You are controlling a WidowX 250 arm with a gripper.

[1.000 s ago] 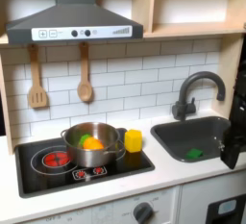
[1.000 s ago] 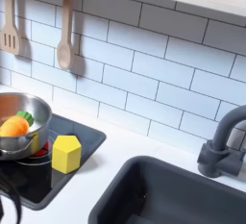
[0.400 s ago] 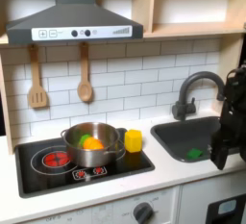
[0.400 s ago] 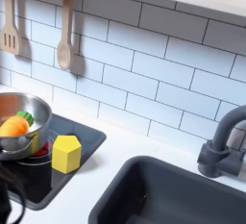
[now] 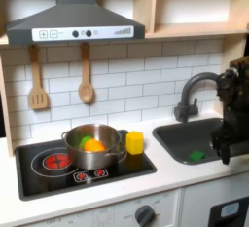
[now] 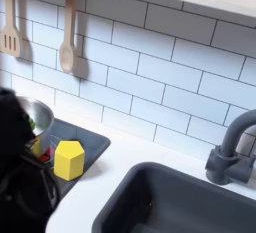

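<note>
Black robot arm stands at the first exterior view's right, its gripper (image 5: 226, 151) above the dark sink (image 5: 173, 138), near a small green piece (image 5: 196, 155) lying inside; whether its jaws are open I cannot tell. That piece looks light and stiff, best pinched across its sides. In the second exterior view, the arm's dark bulk hides part of the pot (image 6: 40, 117) beside a yellow block (image 6: 68, 160)

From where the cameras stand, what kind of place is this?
It looks like a toy play kitchen: a range hood over a painted hob with a metal pot on it, a dark sink with a faucet, and wooden utensils hanging on the white tiled wall.
</note>
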